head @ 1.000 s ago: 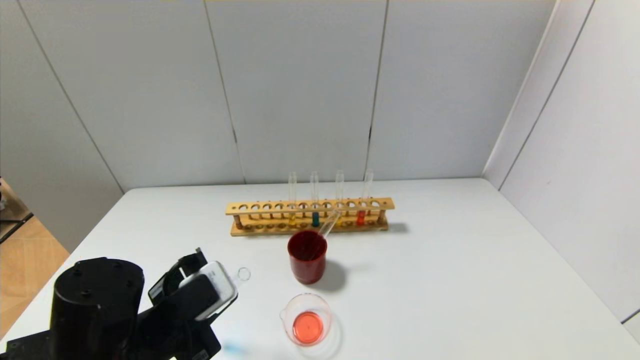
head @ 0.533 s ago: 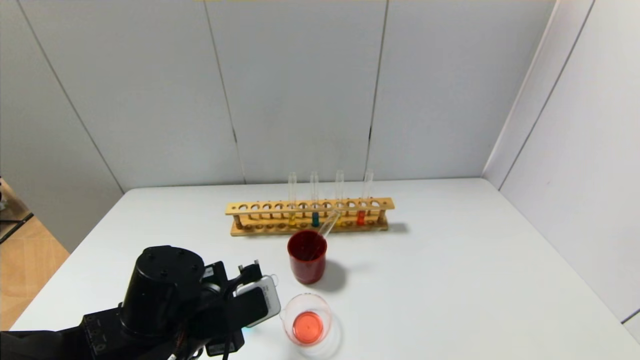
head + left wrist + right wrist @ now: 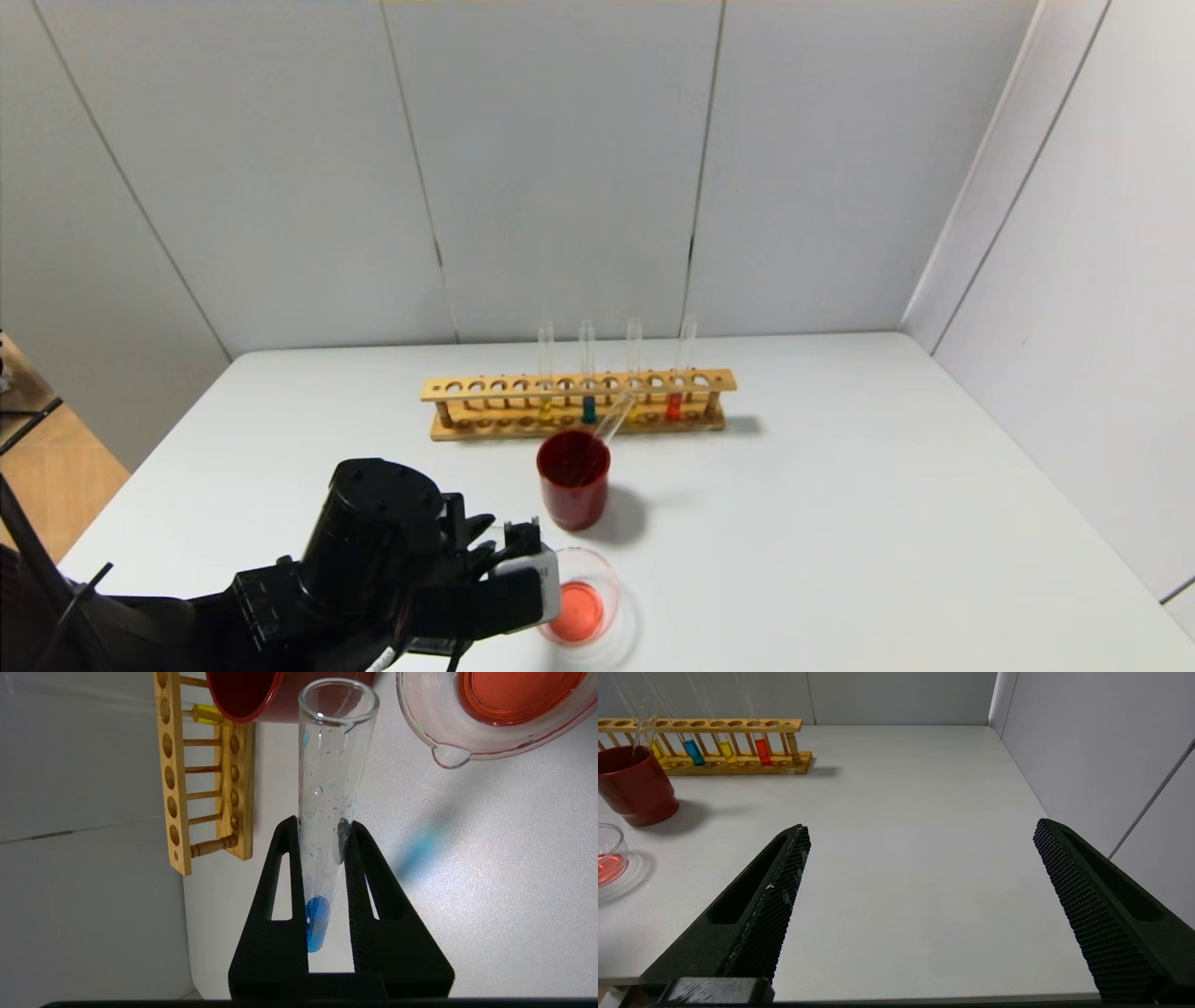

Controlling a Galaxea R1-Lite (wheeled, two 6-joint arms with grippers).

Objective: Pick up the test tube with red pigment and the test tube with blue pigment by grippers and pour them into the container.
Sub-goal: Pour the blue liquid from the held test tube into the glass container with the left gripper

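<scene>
Red done: orange-red liquid already lies in the glass beaker (image 3: 581, 607), lower centre
Blue pending: left pincer (image 3: 327, 858) clamps the blue-pigment tube (image 3: 329, 812), unpoured beside the beaker
Right pincer (image 3: 920, 896): spread wide, idle

The right half of the surface (image 3: 887, 485) lies bare from the back edge to the front edge, open for a pincer to pass. Near the back edge the wooden rack (image 3: 577, 403) with its upright tubes blocks the middle. Just in front of it stands the dark red cup (image 3: 573, 478), a slanted tube rising from it. Near the front edge the beaker (image 3: 597, 597) sits close in front of the cup, with the left pincer (image 3: 327, 858) beside it, closed on the blue tube (image 3: 329, 788).
</scene>
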